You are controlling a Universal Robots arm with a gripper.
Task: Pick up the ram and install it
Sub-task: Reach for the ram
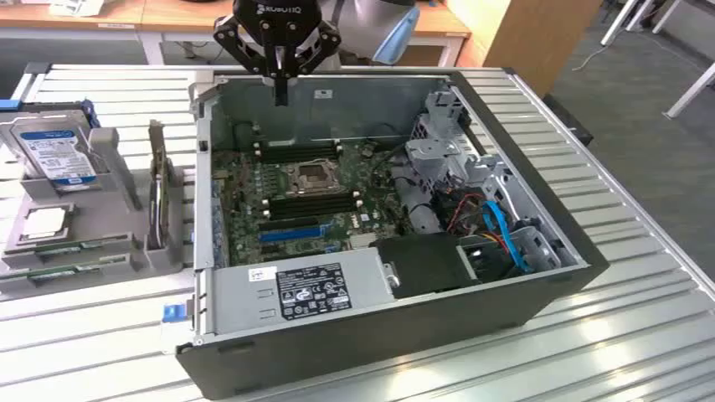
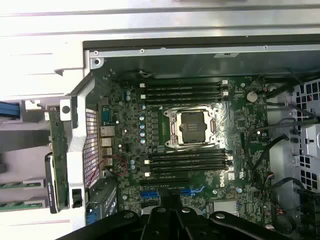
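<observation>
Pincer [image 1: 281, 88] hangs pressed together and empty above the far wall of the open computer case [image 1: 537, 276], over the circuit board [image 2: 250, 125] and its black memory slots [image 2: 185, 90]. It holds nothing. The ram [image 1: 156, 197] looks to be either of the two long green strips standing on edge low in the grey rack [image 1: 112, 251] on the surface [image 1: 625, 335], just outside the case on the exterior view's left and well apart from the pincer. Both strips [image 1: 62, 247] sit in slots in that rack, and a hard drive [image 1: 56, 155] stands behind them. The pick-up has not begun. To do it well, I judge the fingers should spread before they reach the stick and close across its two flat faces, near the middle of its upper edge. That way it hangs level and does not swing. A straight lift out of the rack groove should keep it from scraping or tipping. Squeezing the chips hard, or catching the case wall beside the rack, look like the main risks.
</observation>
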